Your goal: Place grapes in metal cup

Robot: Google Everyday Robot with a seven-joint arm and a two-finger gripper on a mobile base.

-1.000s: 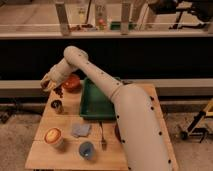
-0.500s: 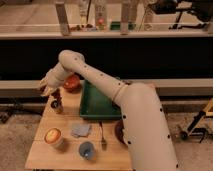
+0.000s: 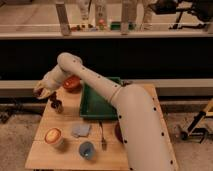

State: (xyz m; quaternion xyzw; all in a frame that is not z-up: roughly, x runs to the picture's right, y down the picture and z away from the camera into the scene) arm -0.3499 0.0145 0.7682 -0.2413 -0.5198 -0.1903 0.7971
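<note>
My gripper (image 3: 42, 92) hangs at the left edge of the wooden table, at the end of the white arm that reaches in from the right. It is shut on the grapes (image 3: 38, 92), a small dark reddish lump at its tip. The metal cup (image 3: 56, 106) stands on the table just below and to the right of the gripper, small and dark with a lighter rim. The grapes are held above and to the left of the cup, apart from it.
An orange bowl (image 3: 72, 83) sits at the back left, beside a green tray (image 3: 97, 102). A white cup with an orange inside (image 3: 52, 136), a grey cloth (image 3: 80, 130), a blue cup (image 3: 86, 150) and a fork (image 3: 102, 137) lie near the front. The arm hides the table's right part.
The gripper has moved slightly to the left, and is above and left of the metal cup.
</note>
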